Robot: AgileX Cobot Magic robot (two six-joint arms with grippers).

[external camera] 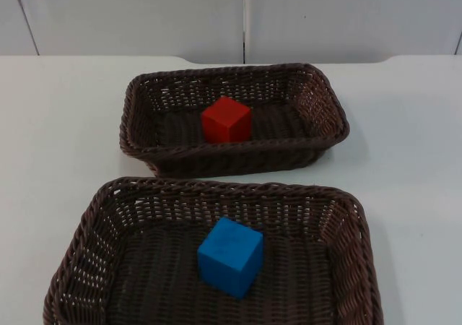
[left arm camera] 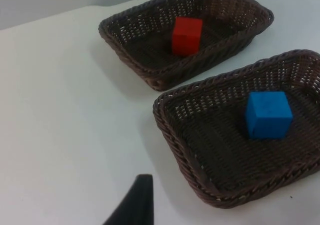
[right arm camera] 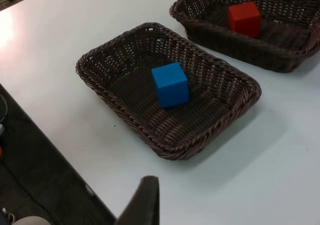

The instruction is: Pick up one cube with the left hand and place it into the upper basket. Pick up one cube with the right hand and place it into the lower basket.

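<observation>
**White table, two baskets, one cube in each**

White table (external camera: 58,123) against grey wall (external camera: 130,14). Red cube (external camera: 226,119) in upper basket (external camera: 325,105), frame centre. Blue cube (external camera: 231,256) in lower basket (external camera: 86,231), bottom centre. Left gripper (left arm camera: 137,202) and right gripper (right arm camera: 145,200): one fingertip visible each, above bare table; jaw opening cannot be told.

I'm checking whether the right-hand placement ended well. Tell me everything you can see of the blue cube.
The blue cube is a solid, matte, evenly coloured block with slightly soft edges, looking like foam or painted wood. It sits flat on the woven floor of the lower basket, roughly in the middle, turned so one corner faces the camera in the top view. It stands clear of the basket's walls, and nothing else touches it. The red cube lies apart, in the upper basket.
</observation>
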